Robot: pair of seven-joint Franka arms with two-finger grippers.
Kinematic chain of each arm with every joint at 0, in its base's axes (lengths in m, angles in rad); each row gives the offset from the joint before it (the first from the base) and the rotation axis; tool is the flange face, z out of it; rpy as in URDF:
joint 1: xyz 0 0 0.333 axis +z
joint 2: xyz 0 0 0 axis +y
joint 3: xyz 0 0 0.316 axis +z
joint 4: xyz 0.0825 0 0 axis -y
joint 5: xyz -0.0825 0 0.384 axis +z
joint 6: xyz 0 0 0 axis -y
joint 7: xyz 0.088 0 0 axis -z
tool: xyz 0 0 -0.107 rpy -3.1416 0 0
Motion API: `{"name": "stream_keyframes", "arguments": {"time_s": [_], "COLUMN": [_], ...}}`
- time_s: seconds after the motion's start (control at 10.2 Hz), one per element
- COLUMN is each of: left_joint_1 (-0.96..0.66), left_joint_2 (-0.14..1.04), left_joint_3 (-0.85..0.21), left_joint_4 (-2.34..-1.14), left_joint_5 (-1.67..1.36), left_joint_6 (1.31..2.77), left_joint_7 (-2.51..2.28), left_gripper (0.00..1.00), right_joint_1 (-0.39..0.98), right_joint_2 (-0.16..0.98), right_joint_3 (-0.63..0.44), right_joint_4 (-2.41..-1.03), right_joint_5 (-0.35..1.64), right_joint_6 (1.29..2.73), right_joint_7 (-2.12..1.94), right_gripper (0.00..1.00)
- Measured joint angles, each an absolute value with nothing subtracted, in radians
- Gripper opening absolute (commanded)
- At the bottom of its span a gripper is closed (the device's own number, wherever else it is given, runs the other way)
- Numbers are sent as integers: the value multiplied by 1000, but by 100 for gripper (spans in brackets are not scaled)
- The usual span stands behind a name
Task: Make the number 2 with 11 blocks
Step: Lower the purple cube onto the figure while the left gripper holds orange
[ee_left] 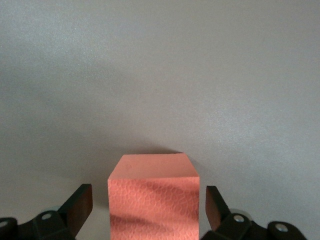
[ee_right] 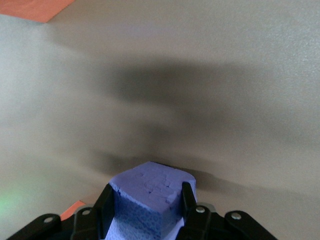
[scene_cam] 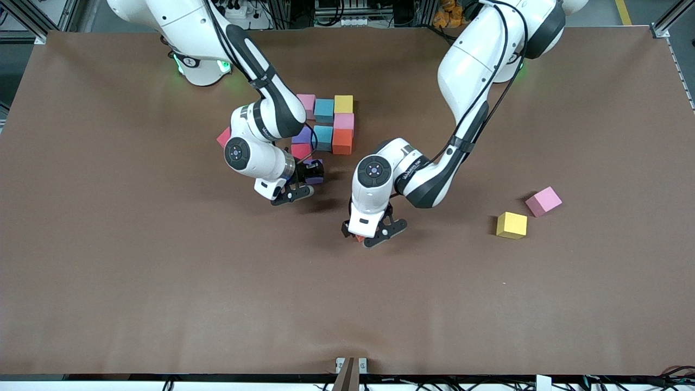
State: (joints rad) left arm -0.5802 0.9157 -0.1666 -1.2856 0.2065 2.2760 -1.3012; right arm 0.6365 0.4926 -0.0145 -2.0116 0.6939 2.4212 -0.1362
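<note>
Eight blocks are seen joined in a partly built number 2 (scene_cam: 326,124) on the brown bench (scene_cam: 108,244), near the robots' bases. Its top row is made of a pink block (scene_cam: 307,103), a cyan block (scene_cam: 324,110) and a yellow block (scene_cam: 343,103). Below the yellow one a second pink block (scene_cam: 343,121) is placed, and below that an orange block (scene_cam: 342,141), with another cyan block (scene_cam: 323,137) beside it and a purple block (scene_cam: 302,135) partly hidden by the right arm. A red block (scene_cam: 300,150) is set just below the purple one, and a further reddish block (scene_cam: 223,137) peeks out by the right arm's wrist.

A purple block (ee_right: 150,200) is pinched between the jaws of the right gripper (scene_cam: 305,179), just beside the red block at the lower edge of the figure.

An orange-red block (ee_left: 154,197) is straddled by the left gripper (scene_cam: 369,237), nearer to the front camera than the figure; the jaws are spread wide, with a gap at each side of the block.

Two loose blocks are left toward the left arm's end of the bench: a yellow block (scene_cam: 511,225) and, just beside it, a tilted pink block (scene_cam: 543,201).
</note>
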Motion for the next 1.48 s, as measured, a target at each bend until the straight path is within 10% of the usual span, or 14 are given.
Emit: {"name": "stream_keyframes", "arguments": {"time_s": [0.1, 0.2, 0.69, 0.89, 1.18, 1.48], "left_joint_1": [-583, -586, -602, -595, -589, -589], "left_joint_2": [916, 917, 917, 917, 917, 917], "left_joint_3": [-166, -164, -158, -152, -152, -152], "left_joint_4": [-1286, -1286, -1286, -1284, -1284, -1284], "left_joint_5": [206, 206, 207, 207, 207, 207], "left_joint_6": [2276, 2276, 2276, 2277, 2277, 2277], "left_joint_7": [-1301, -1301, -1301, -1301, -1301, -1301], "left_gripper": [6, 0, 0, 0, 0, 0], "right_joint_1": [637, 636, 608, 599, 600, 600], "right_joint_2": [490, 486, 471, 471, 471, 471], "right_joint_3": [-15, -15, -24, -24, -23, -22], "right_joint_4": [-2013, -2015, -2040, -2042, -2042, -2055], "right_joint_5": [694, 695, 696, 696, 696, 696], "right_joint_6": [2421, 2421, 2421, 2421, 2421, 2422], "right_joint_7": [-140, -142, -200, -206, -207, -207], "right_gripper": [41, 41, 42, 67, 70, 97]}}
